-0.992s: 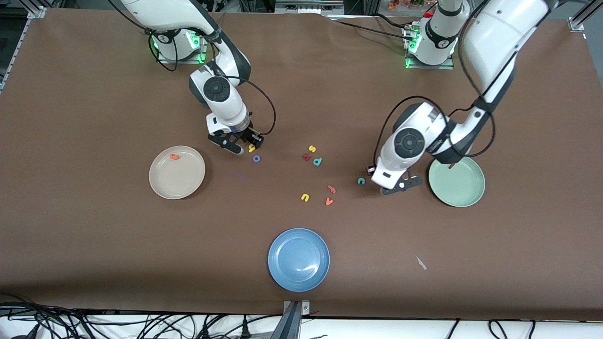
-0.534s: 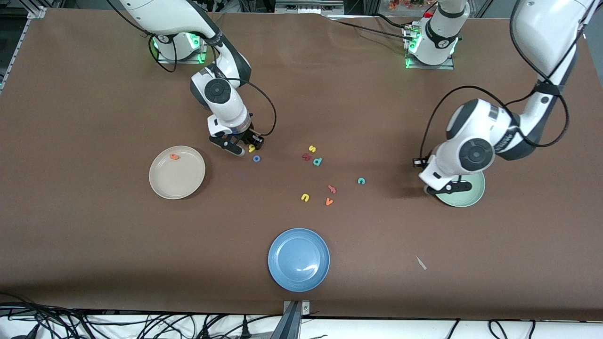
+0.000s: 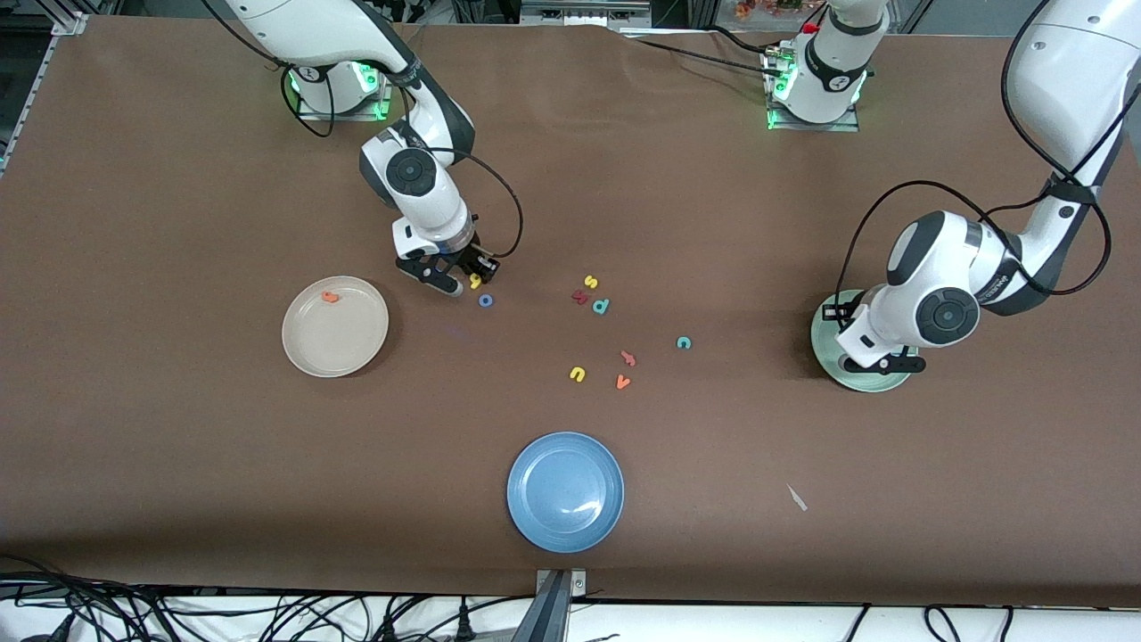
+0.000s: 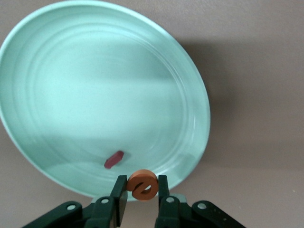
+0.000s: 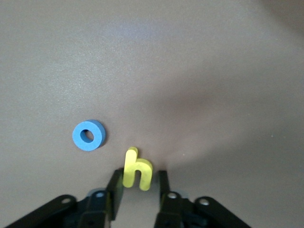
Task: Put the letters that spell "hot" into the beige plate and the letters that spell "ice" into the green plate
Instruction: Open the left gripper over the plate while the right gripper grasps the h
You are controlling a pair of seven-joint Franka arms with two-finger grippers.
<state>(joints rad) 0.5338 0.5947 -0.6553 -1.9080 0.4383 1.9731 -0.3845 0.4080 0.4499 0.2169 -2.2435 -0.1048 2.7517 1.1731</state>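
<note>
My left gripper hangs over the green plate, shut on the orange e, which sits above the plate's rim. A dark red i lies in that plate. The teal c lies on the table toward the middle. My right gripper is low at the table, open, with the yellow h between its fingers; one finger touches it and a small gap shows at the other. The blue o lies beside it. The orange t lies in the beige plate.
A blue plate stands near the front edge. Loose letters lie mid-table: a yellow s, a dark red letter, a teal p, a yellow u, an orange v and another orange letter. A white scrap lies nearby.
The left arm has swung from beside the teal c to over the green plate, carrying the orange e. The right gripper stayed at the yellow h.
</note>
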